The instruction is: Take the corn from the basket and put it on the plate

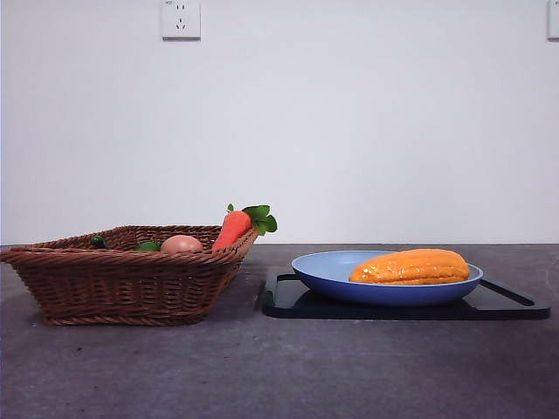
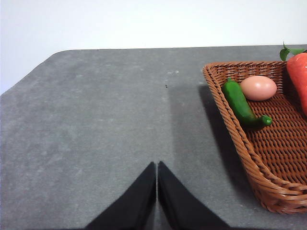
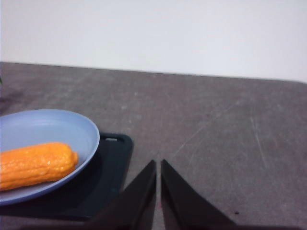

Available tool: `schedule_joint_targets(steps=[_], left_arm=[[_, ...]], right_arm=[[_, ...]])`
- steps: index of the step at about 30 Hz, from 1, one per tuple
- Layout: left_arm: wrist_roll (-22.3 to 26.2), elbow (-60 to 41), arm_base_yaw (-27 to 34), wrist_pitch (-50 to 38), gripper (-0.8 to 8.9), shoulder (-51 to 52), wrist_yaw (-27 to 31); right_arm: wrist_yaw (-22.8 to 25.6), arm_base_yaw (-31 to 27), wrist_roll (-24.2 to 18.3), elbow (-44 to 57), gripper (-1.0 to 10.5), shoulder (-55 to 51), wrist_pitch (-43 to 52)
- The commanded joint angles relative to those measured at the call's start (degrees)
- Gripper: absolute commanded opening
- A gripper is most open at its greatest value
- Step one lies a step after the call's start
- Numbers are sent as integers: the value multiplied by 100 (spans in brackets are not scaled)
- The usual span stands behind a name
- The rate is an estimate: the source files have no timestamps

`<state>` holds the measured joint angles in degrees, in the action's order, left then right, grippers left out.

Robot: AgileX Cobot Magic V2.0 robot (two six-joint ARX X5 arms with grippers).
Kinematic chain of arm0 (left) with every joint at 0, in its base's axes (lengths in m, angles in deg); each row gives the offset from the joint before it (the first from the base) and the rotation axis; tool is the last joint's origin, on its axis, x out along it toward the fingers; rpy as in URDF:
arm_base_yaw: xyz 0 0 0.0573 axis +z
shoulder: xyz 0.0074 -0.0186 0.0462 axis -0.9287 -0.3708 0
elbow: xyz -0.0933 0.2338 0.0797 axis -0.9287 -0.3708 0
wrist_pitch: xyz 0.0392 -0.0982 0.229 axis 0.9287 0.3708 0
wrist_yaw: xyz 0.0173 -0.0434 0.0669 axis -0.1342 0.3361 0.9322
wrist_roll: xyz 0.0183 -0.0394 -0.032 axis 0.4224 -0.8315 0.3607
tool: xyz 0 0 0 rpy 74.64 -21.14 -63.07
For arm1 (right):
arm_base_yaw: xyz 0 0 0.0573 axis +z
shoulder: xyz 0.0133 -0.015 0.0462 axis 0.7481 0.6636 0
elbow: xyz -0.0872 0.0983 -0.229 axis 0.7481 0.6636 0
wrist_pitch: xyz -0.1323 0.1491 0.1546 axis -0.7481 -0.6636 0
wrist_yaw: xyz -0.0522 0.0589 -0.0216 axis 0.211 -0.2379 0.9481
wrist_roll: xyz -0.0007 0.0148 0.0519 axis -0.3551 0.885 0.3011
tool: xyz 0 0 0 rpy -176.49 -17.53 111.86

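Note:
The orange-yellow corn (image 1: 410,266) lies on its side in the light-blue plate (image 1: 332,272), which rests on a black tray (image 1: 288,301). The right wrist view shows the same corn (image 3: 36,165) and plate (image 3: 57,127) off to one side of my right gripper (image 3: 158,165), which is shut and holds nothing. The brown wicker basket (image 1: 122,284) stands at the left of the table. My left gripper (image 2: 157,167) is shut over bare table beside the basket (image 2: 268,182), clear of its rim. Neither gripper appears in the front view.
In the basket lie a carrot (image 1: 234,229) with green leaves, a pinkish egg (image 2: 258,87) and a green pepper (image 2: 242,105). The grey table (image 1: 262,367) stretches in front. A wall socket (image 1: 181,19) sits high on the white wall.

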<state>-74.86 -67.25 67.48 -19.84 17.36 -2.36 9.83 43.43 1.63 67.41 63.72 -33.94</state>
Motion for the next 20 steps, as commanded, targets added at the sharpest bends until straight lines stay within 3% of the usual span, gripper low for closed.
schedule_joint_targets(steps=[1,6,9,20], left_arm=[[28,-155,11,31,8,4,-26],[26,-155,9,31,8,4,-26],[28,-155,11,31,8,2,-26],[26,-155,11,31,8,4,-28]], right_arm=[[-2,-2,103,35,2,-214,-267],[0,4,107,35,2,-337,-881],[-7,2,299,35,2,-337,-855],[2,2,295,35,2,-337,-811]])
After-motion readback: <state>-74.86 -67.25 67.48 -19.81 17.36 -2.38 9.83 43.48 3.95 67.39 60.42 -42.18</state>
